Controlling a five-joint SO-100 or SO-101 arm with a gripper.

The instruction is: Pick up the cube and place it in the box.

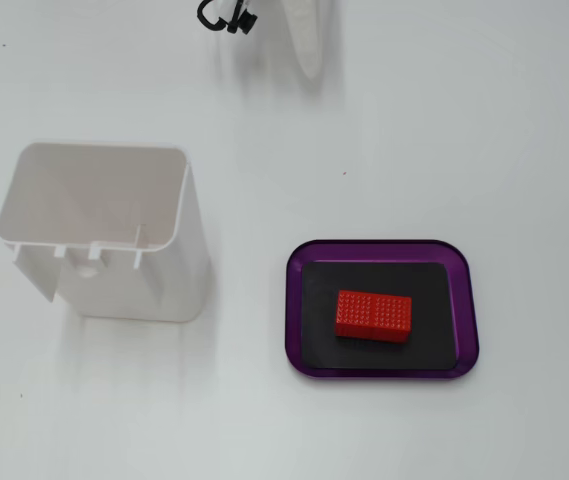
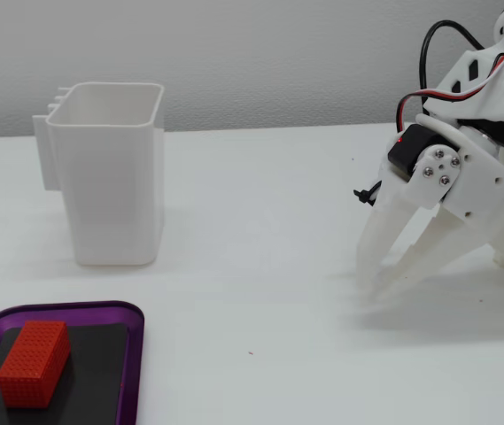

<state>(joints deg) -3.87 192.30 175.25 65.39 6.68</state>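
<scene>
— Toward the lower right of the bench, from above, what sits there?
— A shallow purple plastic tray with rounded corners (image 1: 382, 249) and a black floor. The small red oblong block with a dotted grid surface (image 1: 374, 314) lies flat inside it, a little off centre. A tall white plastic container (image 1: 104, 240) stands well apart, toward the left edge.
— And the arm?
— Almost all cut off at the top edge: only a blurred white finger (image 1: 307, 40) and a loop of black cable (image 1: 226, 17) show.
— From the side view?
— The tray (image 2: 133, 354) is cropped by the lower left corner, the block (image 2: 34, 361) on its floor. The container (image 2: 114, 173) stands behind it.
— The gripper?
— The white two-finger gripper (image 2: 371, 290) is near the right edge, fingers closed, tips at or just above the bench, gripping nothing, well apart from the tray. Its tips are blurred.
</scene>
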